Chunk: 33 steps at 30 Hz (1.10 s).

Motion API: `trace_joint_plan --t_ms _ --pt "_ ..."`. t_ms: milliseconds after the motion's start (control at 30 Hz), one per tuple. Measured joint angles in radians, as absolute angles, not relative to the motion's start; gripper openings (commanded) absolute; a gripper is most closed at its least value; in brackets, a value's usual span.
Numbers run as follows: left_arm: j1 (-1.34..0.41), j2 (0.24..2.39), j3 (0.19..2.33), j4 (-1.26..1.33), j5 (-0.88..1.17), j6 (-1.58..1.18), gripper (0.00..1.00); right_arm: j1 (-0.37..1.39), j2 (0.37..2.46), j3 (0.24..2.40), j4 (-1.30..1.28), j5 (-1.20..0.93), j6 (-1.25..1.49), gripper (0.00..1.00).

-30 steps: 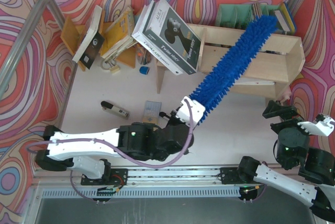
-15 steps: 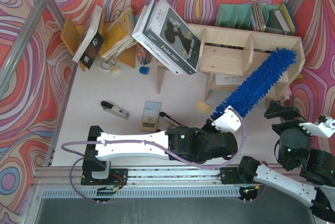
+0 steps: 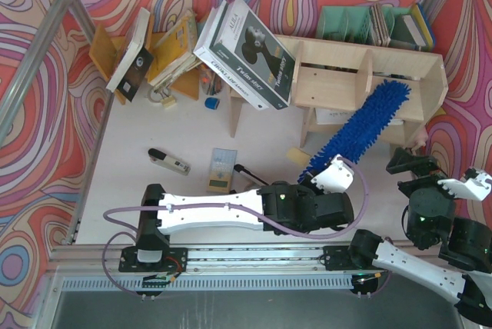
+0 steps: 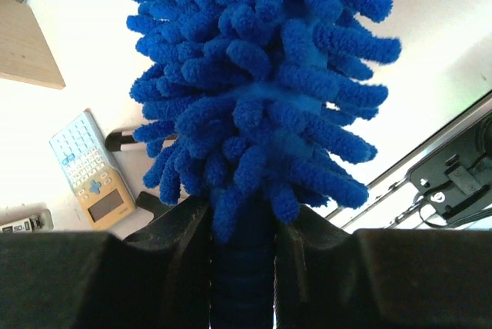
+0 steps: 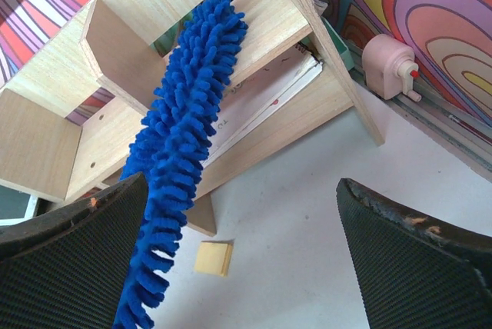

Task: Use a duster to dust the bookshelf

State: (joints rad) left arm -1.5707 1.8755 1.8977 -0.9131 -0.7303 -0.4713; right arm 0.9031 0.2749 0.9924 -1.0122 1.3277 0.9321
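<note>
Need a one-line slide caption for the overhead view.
Left gripper holds the blue duster, its head reaching into the bookshelf at its right-hand compartment.

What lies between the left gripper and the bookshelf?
The duster: the left gripper clamps its handle, and its blue head reaches the right compartment of the bookshelf, clearest in the top view.

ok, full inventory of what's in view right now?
bookshelf: 1, pale plywood, back right
duster: 1, blue, head over bookshelf's right compartment
large books: 2, white-black, leaning on bookshelf's left end
book rack: 1, orange-brown, back left
file holder: 1, green, behind bookshelf
calculator: 1, beige, table centre
sticky-note block: 1, yellow, before bookshelf
pencil sharpener: 1, pink, right wall
left end effector: shut on duster handle
right end effector: open, empty
</note>
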Motion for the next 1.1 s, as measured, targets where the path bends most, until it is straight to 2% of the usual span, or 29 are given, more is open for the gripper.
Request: trace_joint_plan --t_ms 500,833,1100 --pt "-1.604 2.165 2.359 -1.212 -0.767 -0.586 0.0 0.903 0.277 0.992 -1.012 1.328 0.932 0.97" --pt "-1.628 2.167 2.362 -1.352 -0.824 -0.723 0.0 0.903 0.277 0.992 -1.012 1.327 0.932 0.98" --pt "-1.635 2.165 2.345 -1.336 -0.828 -0.718 0.0 0.903 0.277 0.992 -1.012 1.327 0.933 0.98"
